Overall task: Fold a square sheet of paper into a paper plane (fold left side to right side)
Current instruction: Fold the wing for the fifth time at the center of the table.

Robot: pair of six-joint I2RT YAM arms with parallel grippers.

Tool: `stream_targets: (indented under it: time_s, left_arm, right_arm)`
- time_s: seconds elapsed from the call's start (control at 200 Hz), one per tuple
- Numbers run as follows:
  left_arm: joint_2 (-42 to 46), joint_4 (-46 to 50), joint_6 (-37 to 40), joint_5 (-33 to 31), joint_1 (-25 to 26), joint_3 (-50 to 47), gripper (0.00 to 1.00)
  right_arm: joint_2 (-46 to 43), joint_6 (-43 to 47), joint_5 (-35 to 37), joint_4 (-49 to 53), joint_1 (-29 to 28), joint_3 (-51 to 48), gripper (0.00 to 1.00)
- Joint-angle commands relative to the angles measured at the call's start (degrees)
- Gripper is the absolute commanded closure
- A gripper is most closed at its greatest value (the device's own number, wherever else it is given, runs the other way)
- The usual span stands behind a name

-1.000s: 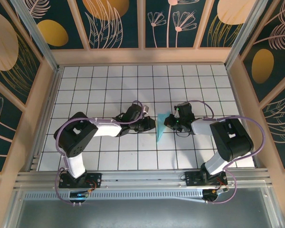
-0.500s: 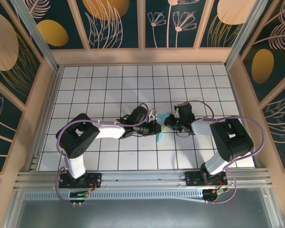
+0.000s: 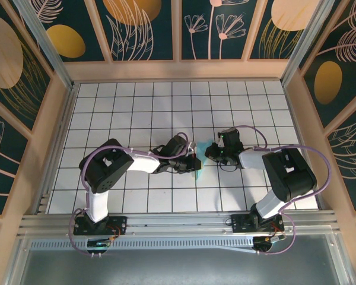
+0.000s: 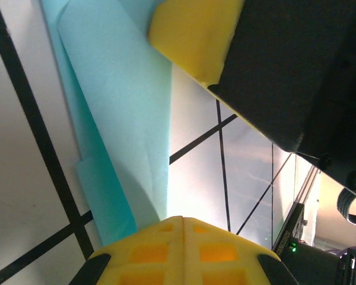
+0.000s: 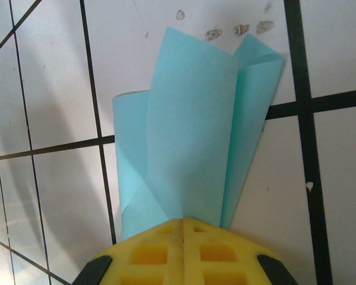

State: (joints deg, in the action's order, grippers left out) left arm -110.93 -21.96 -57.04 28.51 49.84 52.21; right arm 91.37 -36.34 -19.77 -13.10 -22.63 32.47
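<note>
Top external, layout: we log the left gripper (image 3: pixel 191 161) and the right gripper (image 3: pixel 212 152) nose to nose near the middle of the white grid table (image 3: pixel 136 107). The sheet of paper (image 3: pixel 200 148) lies between them, just right of centre.
Sheet, state: no longer a flat square. We see a slim turquoise strip of several layers, and in the right wrist view its flaps (image 5: pixel 196 130) lift off the table instead of lying flat.
Right fingers: the 2 yellow pads (image 5: pixel 148 255) are closed with no gap, and the sheet fans out from their seam. We read this as a pinch on 1 end of the sheet.
Right hold, reason: we judge it an anchor that keeps the creased end from sliding while the other arm works.
Left fingers: in the left wrist view the 2 pads (image 4: pixel 148 255) are closed flush, with their tips against the sheet's lower end (image 4: pixel 124 119). We cannot tell whether a layer is nipped or only pressed down.
Left placement, reason: it comes in from the left side, so we judge it is carrying or flattening the left flap toward the right.
Clearance: the right arm's pad (image 4: pixel 193 35) sits just beside the sheet, very near the left tips.
Step, judged: left-to-right fold in hand, crease not yet flat.
Risk, judged: the thin paper may buckle or tear between 2 grips this close together.
</note>
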Motion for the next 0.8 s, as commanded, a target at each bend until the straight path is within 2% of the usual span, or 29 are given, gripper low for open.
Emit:
stream_targets:
  time_s: [0.0,0.515,0.791]
  left_arm:
    - [-1.52,1.40,0.43,1.19,0.34,0.97,0.97]
    - [-3.78,4.21,1.55,-0.47,1.14,1.63,0.97]
    - [-4.97,13.91,5.64,-7.70,1.99,3.17,0.99]
  right_arm:
    - [1.66,1.09,3.80,5.26,-0.39,-1.44,1.00]
    - [0.99,1.09,3.25,5.45,-0.47,-0.66,1.00]
    - [-5.54,1.96,2.41,4.67,-0.24,1.01,1.00]
